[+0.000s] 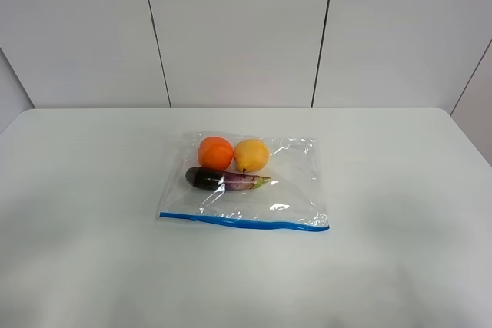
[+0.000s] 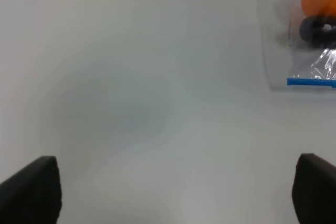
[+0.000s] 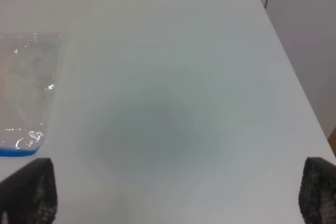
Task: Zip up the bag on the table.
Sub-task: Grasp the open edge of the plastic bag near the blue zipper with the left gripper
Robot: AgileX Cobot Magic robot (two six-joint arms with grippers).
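A clear plastic bag [image 1: 296, 182] lies flat near the middle of the white worktop [image 1: 92, 190], its blue zipper strip [image 1: 244, 223] running left to right along the near edge. Through the plastic show an orange [image 1: 215, 152] and a yellow fruit [image 1: 251, 154] side by side at the far end, with a dark eggplant [image 1: 223, 180] lying across just in front of them. Whether the strip is sealed cannot be told.

The left gripper [image 2: 173, 192] hangs over bare worktop with its dark fingers [image 2: 31, 190] spread wide and nothing between them. The bag's near left corner sits off to its right, well apart from it. The right gripper [image 3: 172, 192] is likewise spread wide and holds nothing. The bag's near right corner lies off to its left, clear of its fingers [image 3: 317, 190]. Pale wall panels [image 1: 238, 28] stand behind the worktop's far edge.
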